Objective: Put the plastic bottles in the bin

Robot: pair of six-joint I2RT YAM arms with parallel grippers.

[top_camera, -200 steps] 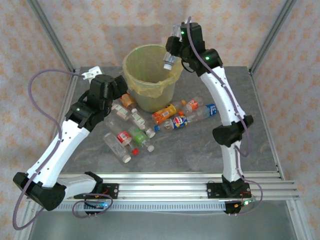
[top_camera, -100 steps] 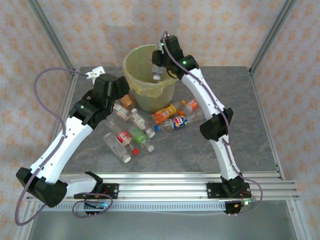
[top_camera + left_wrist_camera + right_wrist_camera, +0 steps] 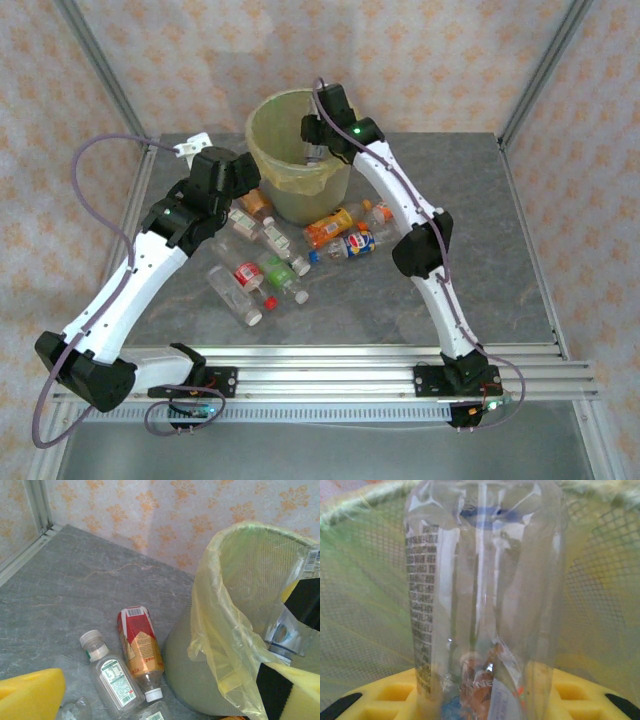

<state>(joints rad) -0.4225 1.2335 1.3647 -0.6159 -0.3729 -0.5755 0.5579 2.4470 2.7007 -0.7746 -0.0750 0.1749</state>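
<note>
The bin (image 3: pixel 290 195) stands at the middle of the desk's (image 3: pixel 490 260) far edge, its yellow-green bag folded over the rim. The right gripper (image 3: pixel 315 142) hangs just inside the bin's far-right rim. Its yellow pads (image 3: pixel 385 697) are pressed on either side of a clear bottle (image 3: pixel 480 605), which it pinches. That bottle sits inside the bin's mouth, below the rim, with the lined mesh wall all around it. In the left wrist view it shows through the bin's open mouth beside the right gripper's black-and-yellow finger.

The left gripper (image 3: pixel 238 178) is high at the bin's left side, toward the desk's far-left corner, its fingers spread wide with nothing between them. Well below it a red-and-tan bottle (image 3: pixel 137 645) lies with its white cap near the foot of the bin. A white-label bottle (image 3: pixel 112 677) lies touching it on the side away from the bin.

More plastic bottles lie on the desk in front of the bin. An orange bottle (image 3: pixel 328 228) and a blue-label bottle (image 3: pixel 358 243) lie close together near the bin's base. A red-label bottle (image 3: pixel 247 275) and a green-label bottle (image 3: pixel 278 272) lie side by side nearer the desk's middle, well apart from both grippers.
</note>
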